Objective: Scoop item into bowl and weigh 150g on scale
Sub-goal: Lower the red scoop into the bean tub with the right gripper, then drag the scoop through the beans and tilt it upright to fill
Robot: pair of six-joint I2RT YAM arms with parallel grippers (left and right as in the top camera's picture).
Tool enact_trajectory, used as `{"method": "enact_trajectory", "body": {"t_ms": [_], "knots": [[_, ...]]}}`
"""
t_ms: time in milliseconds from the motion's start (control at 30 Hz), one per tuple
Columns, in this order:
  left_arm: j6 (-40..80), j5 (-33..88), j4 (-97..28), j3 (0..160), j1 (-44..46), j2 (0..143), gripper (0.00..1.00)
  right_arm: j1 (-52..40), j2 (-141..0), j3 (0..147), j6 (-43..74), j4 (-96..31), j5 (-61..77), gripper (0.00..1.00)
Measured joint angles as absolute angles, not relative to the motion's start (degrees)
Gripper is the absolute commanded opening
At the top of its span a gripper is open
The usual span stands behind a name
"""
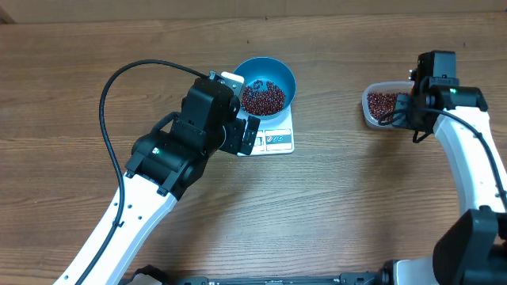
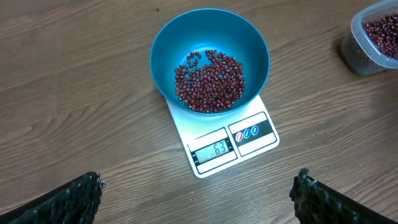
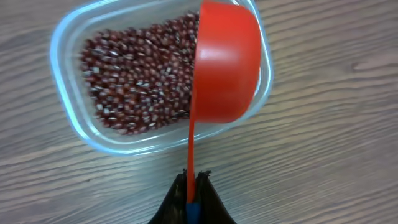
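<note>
The bowl of beans is set on the scale. The left gripper is spread wide, empty. A red scoop is clamped by the right gripper above the tub.

This looks like a robotics lab bench, not a kitchen: two white-and-black robot arms with a loose black cable reach over a plain wood-grain worktop. A scale and bowl of beans sit ahead of the left tool, and a tub sits beneath the scoop held in the right tool.
</note>
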State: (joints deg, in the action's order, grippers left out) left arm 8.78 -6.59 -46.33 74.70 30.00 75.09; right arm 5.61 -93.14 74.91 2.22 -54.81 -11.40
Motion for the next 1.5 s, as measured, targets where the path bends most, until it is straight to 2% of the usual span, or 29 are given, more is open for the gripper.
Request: {"method": "enact_trajectory", "body": {"t_ms": [333,800,1500], "knots": [[8.8,-6.6,-46.3,74.7,30.0,75.1,1.0,5.6,-99.9,74.9,1.4,-52.3,-12.7,0.04],[8.8,-6.6,-46.3,74.7,30.0,75.1,1.0,5.6,-102.1,74.9,-1.2,-52.0,-10.2,0.04],[8.8,-6.6,-46.3,74.7,30.0,75.1,0.99,12.3,-102.1,74.9,-6.0,-52.4,5.8,0.04]]}}
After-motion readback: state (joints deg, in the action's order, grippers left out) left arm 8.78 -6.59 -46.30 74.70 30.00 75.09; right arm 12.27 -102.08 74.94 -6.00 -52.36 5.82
